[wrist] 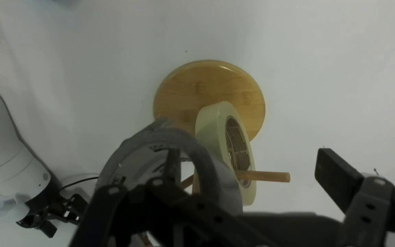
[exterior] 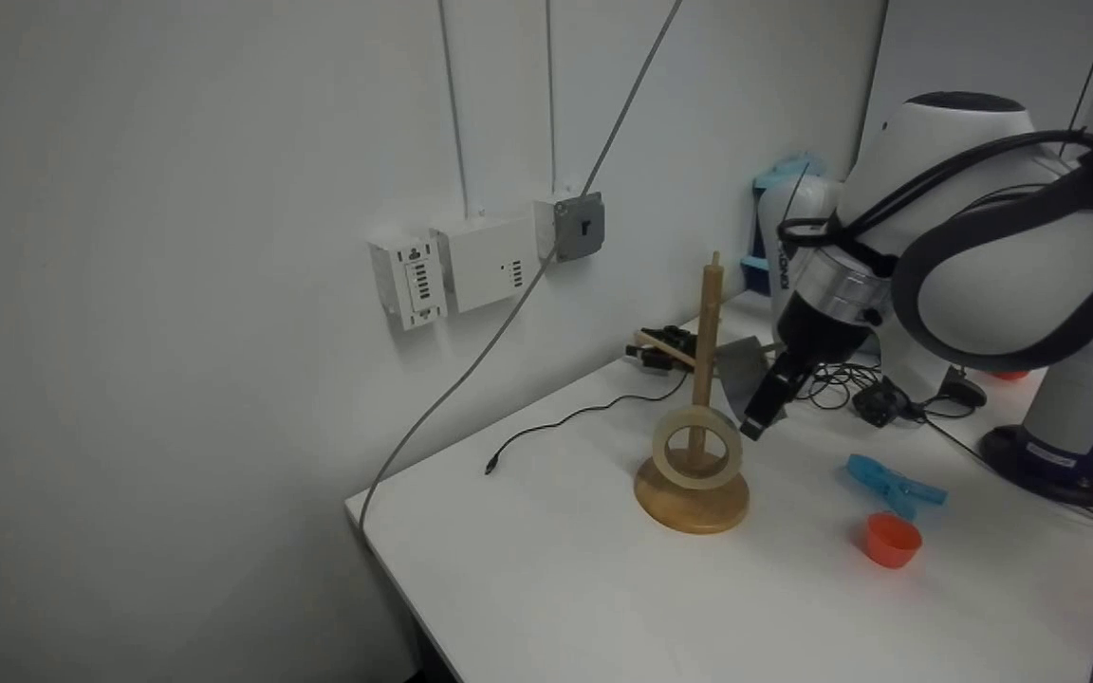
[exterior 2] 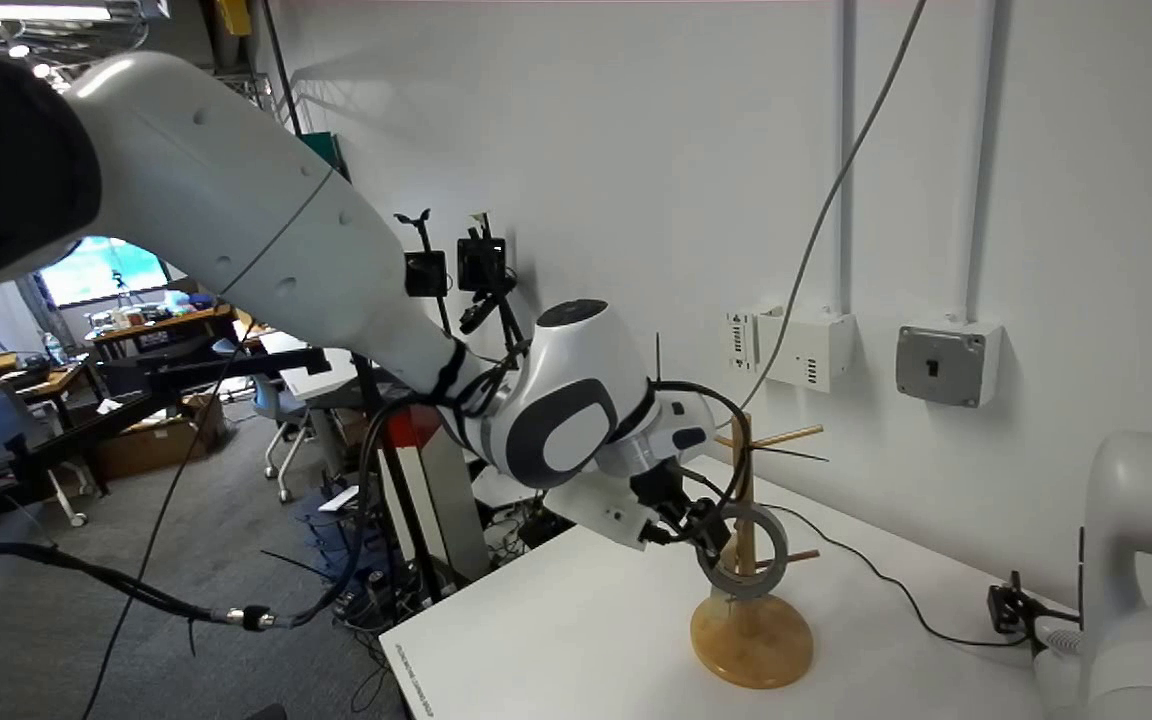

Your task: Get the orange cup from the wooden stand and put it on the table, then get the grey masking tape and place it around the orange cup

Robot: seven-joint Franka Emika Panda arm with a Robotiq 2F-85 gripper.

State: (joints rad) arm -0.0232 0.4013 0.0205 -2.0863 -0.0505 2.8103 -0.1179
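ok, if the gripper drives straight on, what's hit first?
The open gripper would likely meet the grey masking tape first: in the wrist view one fingertip overlaps its ring, though depth there is unclear.

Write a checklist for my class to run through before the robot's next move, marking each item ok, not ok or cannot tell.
1. Orange cup off the wooden stand and on the table: ok.
2. End effector open: ok, jaws wide apart.
3. Grey tape ready to grip: cannot tell; in the wrist view one finger shows against its opening, but depth is unclear.
4. Cream tape clear of the jaws: not ok; it shows between the fingers there and might be caught.
5. Room around the cup for the grey tape: not ok; the blue clip lies close beside it and may obstruct.
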